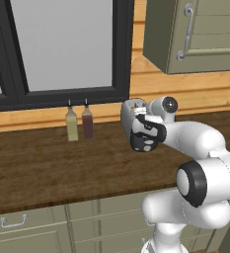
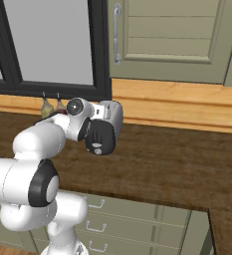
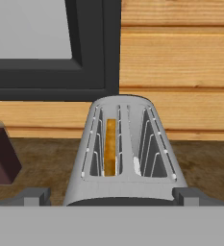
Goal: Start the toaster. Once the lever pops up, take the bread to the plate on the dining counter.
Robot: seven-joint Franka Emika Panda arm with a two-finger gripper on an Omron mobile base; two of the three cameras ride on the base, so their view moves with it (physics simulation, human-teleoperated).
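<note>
The silver-grey toaster [image 3: 125, 158] stands right under my hand on the dark wood worktop, against the wooden wall. A slice of bread [image 3: 110, 146] stands on edge, sunk in its left slot; the right slot holds nothing. My gripper [image 3: 111, 197] is open, its two tips wide apart on either side of the toaster's near end. In the base views the toaster [image 1: 128, 111] [image 2: 114, 112] is partly covered by the arm's wrist and hand. Its lever is hidden. The plate and the dining counter are out of view.
Two slim bottles [image 1: 72, 124] [image 1: 87, 122] stand left of the toaster below the black-framed window [image 1: 62, 44]; the dark red one [image 3: 0, 156] is close by. A wall cabinet [image 1: 200, 34] hangs above on the right. Drawers run under the worktop [image 1: 47, 163].
</note>
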